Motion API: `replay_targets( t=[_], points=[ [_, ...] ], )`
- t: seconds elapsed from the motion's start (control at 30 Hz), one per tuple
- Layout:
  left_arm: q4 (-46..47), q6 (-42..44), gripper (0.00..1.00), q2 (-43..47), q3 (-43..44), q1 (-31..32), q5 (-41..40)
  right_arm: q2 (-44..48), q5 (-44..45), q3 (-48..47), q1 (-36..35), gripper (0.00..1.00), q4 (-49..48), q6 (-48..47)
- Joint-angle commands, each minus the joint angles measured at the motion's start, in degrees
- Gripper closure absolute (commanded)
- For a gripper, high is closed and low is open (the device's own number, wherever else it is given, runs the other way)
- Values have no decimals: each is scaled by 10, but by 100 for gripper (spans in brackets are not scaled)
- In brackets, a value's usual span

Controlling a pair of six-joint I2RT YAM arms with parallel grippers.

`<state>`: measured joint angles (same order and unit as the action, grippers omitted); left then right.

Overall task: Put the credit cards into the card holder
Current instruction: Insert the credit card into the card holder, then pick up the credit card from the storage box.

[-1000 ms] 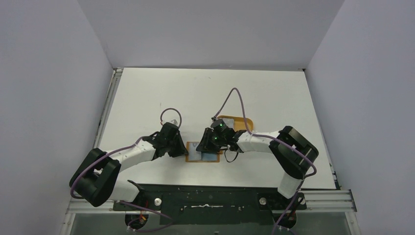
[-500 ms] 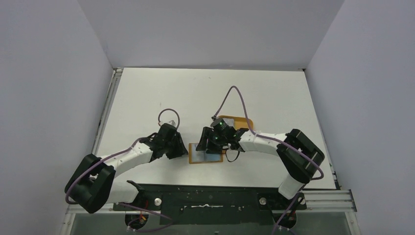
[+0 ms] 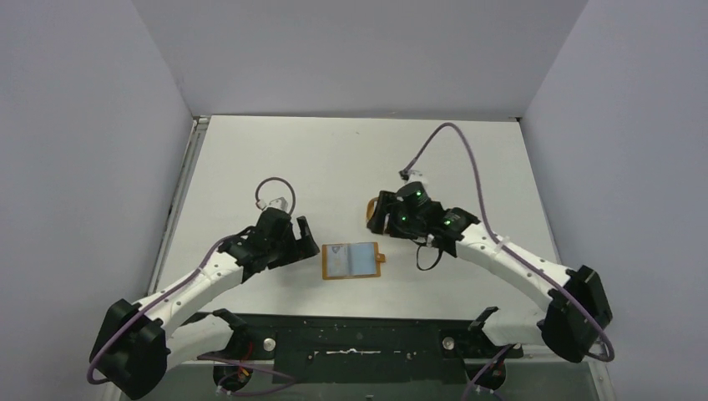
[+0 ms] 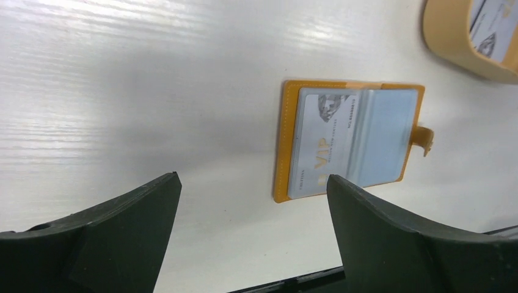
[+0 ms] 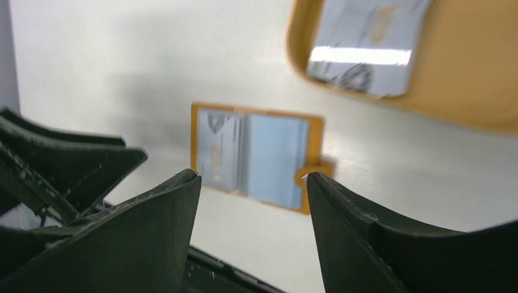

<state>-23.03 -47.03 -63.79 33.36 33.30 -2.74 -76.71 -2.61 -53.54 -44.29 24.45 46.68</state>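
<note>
Top external: card holder (image 3: pixel 351 261) unfolded; left tool (image 3: pixel 302 241), right tool (image 3: pixel 374 217) spread wide, empty.

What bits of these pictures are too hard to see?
- Top view: the right gripper covers most of the tray.
- Left wrist view: the picture edge cuts off the tray's cards.
- Right wrist view: blur hides the print on the tucked cards in the card holder.

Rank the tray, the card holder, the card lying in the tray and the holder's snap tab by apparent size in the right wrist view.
1. Tray, though cropped.
2. Card holder.
3. Card in the tray, cropped, so nearly level with the holder.
4. Snap tab.
</note>
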Motion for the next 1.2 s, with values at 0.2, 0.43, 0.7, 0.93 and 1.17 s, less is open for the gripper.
replay_targets(
  t=[0.2, 0.43, 0.7, 0.93, 1.17],
  points=[
    [18, -49, 3, 113, -46, -18, -65, 65, -68, 65, 233, 37, -71, -45],
    [16, -19, 3, 159, -69, -27, -14, -29, -116, 48, 242, 38, -159, -41],
    [16, -7, 3, 172, -76, -27, 7, -118, -108, 16, 243, 36, -171, -56],
    [31, -5, 5, 159, -86, -27, 17, -163, -105, -5, 241, 38, -168, -76],
    [59, -2, 8, 136, -88, -26, 27, -198, -116, -28, 231, 39, -160, -91]
  ],
)
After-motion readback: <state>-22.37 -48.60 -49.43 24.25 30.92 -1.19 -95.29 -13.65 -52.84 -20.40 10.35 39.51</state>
